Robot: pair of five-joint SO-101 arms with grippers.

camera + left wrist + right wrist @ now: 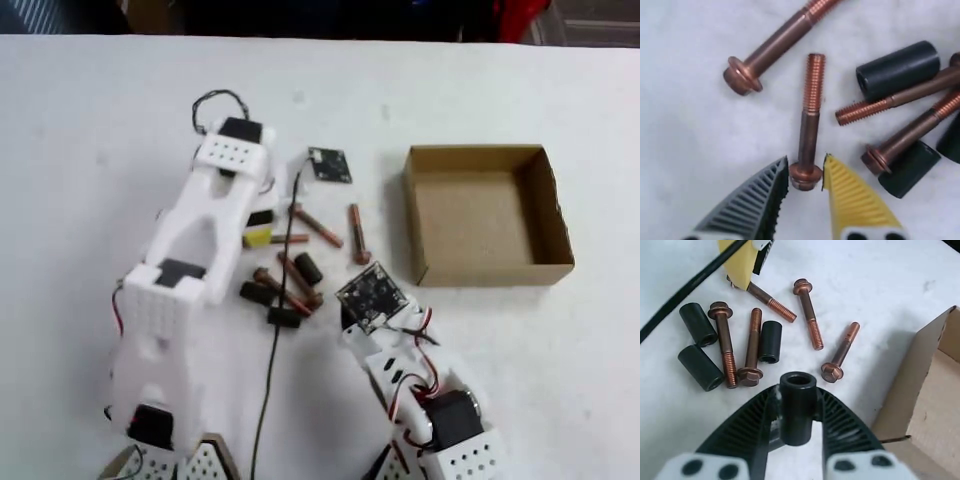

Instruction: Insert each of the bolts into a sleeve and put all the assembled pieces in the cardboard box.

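**Each gripper has a part**

The left gripper (806, 167) pinches the head of a bolt (809, 125) lying flat on the table (500, 90). The right gripper (797, 392) clamps a black sleeve (798, 412) upright, near the cardboard box (935, 405). Other bolts (808, 315) and loose sleeves (770, 340) lie on the table beside it.

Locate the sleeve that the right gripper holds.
In the right wrist view the sleeve stands upright, clamped in the right gripper, near the cardboard box and a loose bolt.
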